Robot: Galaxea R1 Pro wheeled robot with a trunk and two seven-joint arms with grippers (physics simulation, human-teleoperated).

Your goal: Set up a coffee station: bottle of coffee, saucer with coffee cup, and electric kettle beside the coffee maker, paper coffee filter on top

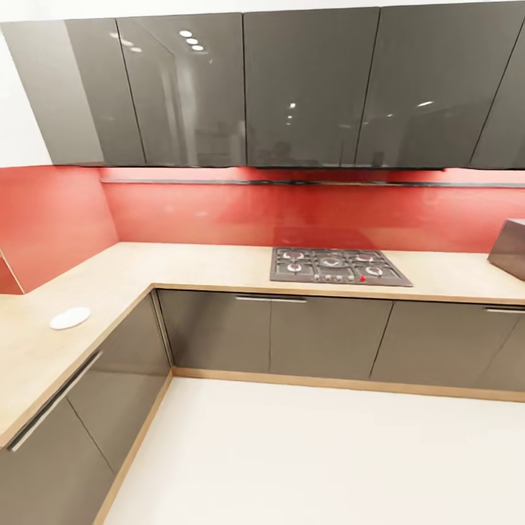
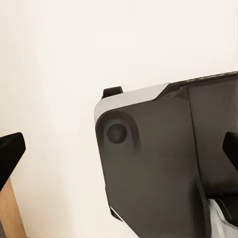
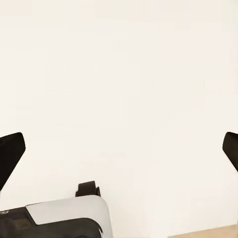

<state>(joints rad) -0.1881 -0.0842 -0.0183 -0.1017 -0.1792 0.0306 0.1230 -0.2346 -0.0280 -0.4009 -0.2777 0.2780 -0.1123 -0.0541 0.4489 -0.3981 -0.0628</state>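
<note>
Meanwhile, your saucer (image 1: 70, 318) lay on the kitchen countertop (image 1: 182, 266) (left run), both grippers spread wide, empty.

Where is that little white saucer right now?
In the head view the saucer lies flat on the left leg of the kitchen countertop, near its front edge, well left of the gas hob.

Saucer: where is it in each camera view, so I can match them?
Head view: saucer on the kitchen countertop, left-hand run.
Left wrist view: looks at pale floor and the robot's dark base.
Right wrist view: looks at pale floor, dark base along one edge.
Shared landmark: the pale floor, also below the cabinets in the head view.
</note>
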